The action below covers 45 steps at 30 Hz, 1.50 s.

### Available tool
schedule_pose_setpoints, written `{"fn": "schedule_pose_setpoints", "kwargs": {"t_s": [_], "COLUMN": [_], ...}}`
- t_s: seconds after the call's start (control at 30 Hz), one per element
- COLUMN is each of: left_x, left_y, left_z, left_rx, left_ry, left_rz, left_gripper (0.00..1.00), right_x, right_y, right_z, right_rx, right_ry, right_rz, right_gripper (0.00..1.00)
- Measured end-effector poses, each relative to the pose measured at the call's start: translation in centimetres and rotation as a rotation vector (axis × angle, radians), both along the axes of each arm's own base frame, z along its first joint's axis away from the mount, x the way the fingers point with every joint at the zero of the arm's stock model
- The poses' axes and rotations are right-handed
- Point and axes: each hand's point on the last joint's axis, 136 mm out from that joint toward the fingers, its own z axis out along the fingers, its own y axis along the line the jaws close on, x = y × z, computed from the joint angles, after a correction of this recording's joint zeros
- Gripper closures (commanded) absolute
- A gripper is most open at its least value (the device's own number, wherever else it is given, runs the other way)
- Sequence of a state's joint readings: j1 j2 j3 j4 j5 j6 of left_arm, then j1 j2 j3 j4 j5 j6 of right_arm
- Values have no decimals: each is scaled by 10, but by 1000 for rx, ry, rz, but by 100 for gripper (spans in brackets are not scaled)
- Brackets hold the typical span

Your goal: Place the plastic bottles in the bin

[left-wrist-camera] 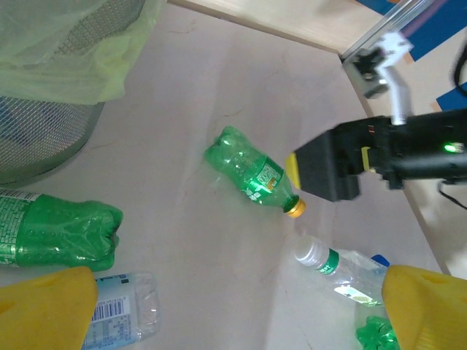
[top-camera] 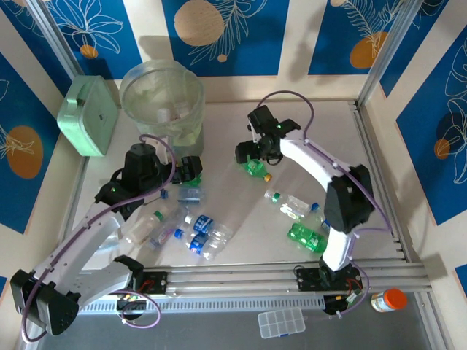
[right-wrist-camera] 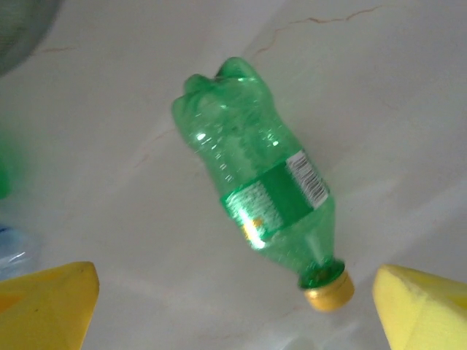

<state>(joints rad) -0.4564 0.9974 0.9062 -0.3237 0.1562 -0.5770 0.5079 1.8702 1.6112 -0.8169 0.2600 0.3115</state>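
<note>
I'm watching the right tool hovering over a green bottle. Its yellow fingers are standing wide to either side of the gold cap and gripping nothing. The bottle is lying on its side on the pale surface, with the cap pointing toward the wrist camera and the base turned away.

From above, I'm seeing it resting near the middle of the surface, to the right of the bin and apart from it. The bin is standing upright at the far left, its clear liner draped over the rim.

The left tool is spread wide too, carrying nothing and hanging at the near side of the bin. Below it a second green bottle and a blue-labelled clear bottle are lying flat. A cluster of clear bottles and a third green bottle are lying across the near half of the surface.
</note>
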Motion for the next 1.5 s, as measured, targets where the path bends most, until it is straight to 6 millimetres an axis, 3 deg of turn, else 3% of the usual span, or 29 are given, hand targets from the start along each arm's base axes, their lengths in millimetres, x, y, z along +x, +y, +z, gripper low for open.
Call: {"fn": "schedule_pose_setpoints", "kwargs": {"t_s": [0.2,0.4,0.5,0.73,1.03,1.13,1.23,1.33,1.5], "left_x": [2,3,2,1,3,3,3,1,-5], "left_y": [-1,-4,-5,-6,-6,-6,-6,-5,-10], "left_z": [4,8,7,5,2,1,2,7,21], "left_rx": [-28,-59,-66,-67,-75,-74,-72,-75,-111], "left_ry": [-2,-7,-4,1,-4,-2,-11,-31,-66], "left_rz": [12,10,7,1,2,-1,-4,-8,-48], "left_gripper": [1,1,1,1,1,1,1,1,1], "right_x": [13,12,10,7,2,-8,-17,-28,-68], "right_y": [-6,-20,-21,-14,-4,-2,-1,4,18], "right_z": [-58,-91,-96,-97,-94,-84,-56,-15,55], "right_rx": [-96,-210,-224,-236,-243,-224,-163,-56,184], "right_ry": [126,201,217,208,182,173,130,50,-87], "right_rz": [35,83,110,161,183,182,171,165,216], "right_gripper": [3,9,16,46,50,52,52,52,52]}}
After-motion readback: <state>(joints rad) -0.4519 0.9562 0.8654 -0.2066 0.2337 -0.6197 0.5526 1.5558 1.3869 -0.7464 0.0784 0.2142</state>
